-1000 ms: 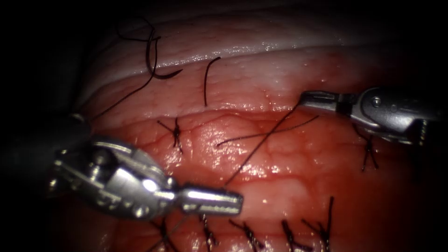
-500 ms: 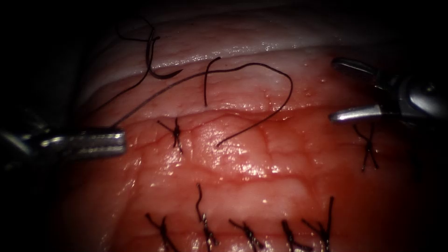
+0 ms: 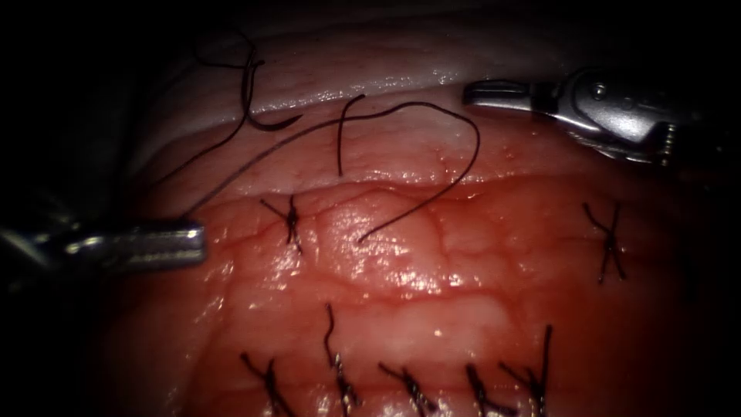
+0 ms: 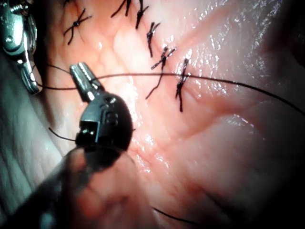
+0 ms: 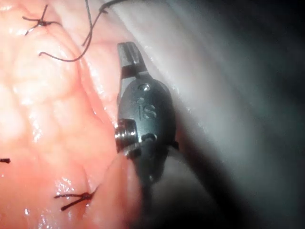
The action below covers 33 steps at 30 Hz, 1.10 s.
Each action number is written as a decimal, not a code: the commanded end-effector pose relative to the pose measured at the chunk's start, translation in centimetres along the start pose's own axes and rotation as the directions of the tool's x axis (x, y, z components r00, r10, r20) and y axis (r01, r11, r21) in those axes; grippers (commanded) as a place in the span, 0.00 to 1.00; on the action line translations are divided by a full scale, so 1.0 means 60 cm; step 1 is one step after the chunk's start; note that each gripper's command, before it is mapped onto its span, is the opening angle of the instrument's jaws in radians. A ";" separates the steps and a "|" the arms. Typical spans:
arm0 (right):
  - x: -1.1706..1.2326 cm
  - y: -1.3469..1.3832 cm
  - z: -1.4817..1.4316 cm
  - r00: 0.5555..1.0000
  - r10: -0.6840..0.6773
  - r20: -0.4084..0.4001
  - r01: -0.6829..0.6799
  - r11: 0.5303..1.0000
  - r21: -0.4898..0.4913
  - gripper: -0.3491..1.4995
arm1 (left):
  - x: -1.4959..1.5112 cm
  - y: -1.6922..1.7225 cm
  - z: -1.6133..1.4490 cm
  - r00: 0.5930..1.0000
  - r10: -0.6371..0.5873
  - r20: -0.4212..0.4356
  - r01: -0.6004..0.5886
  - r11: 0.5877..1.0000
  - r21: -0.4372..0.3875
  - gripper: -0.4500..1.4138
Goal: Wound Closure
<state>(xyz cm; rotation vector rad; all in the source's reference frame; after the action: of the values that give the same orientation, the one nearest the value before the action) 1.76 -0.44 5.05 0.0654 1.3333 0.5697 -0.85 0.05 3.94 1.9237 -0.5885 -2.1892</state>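
Left tool [image 3: 191, 242] is closed; the thread [image 3: 472, 127] seems pinched at its tip, and the left wrist view shows the same. Right tool [image 3: 482, 93] is closed on nothing, over the pale top edge of the tissue [image 3: 463, 309].

From the left tool the thread rises, arcs slack just under the right tool's tip, then drops into the tissue between the left stitch [image 3: 292, 220] and the right stitch [image 3: 610, 243].

A dark curved piece [image 3: 268, 123] lies loose on the upper-left tissue. It may be the needle, can't confirm; no tool holds it.

Judgement: handle the thread gently, pull in line with where it enters the tissue, keep the slack off the tied stitches, and grip well back from the entry.
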 end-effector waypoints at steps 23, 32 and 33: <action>0.0066 -0.0112 0.0096 0.970 0.072 -0.230 -0.028 0.981 0.191 0.00 | -0.0173 0.0028 0.0085 0.992 -0.040 0.123 0.039 0.999 0.013 0.00; 0.0068 -0.0123 0.0136 0.958 0.083 -0.273 -0.055 0.993 0.108 0.00 | -0.0166 0.0069 0.0142 0.994 -0.031 0.109 0.036 0.998 -0.053 0.00; 0.0069 -0.0124 0.0142 0.961 0.087 -0.263 -0.066 0.994 0.088 0.00 | -0.0162 0.0074 0.0146 0.994 -0.034 0.103 0.040 0.997 -0.058 0.00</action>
<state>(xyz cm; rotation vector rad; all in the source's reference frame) 2.78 -0.69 4.58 0.0936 1.6122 0.6105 -1.59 0.13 5.02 1.8159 -0.4982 -2.3114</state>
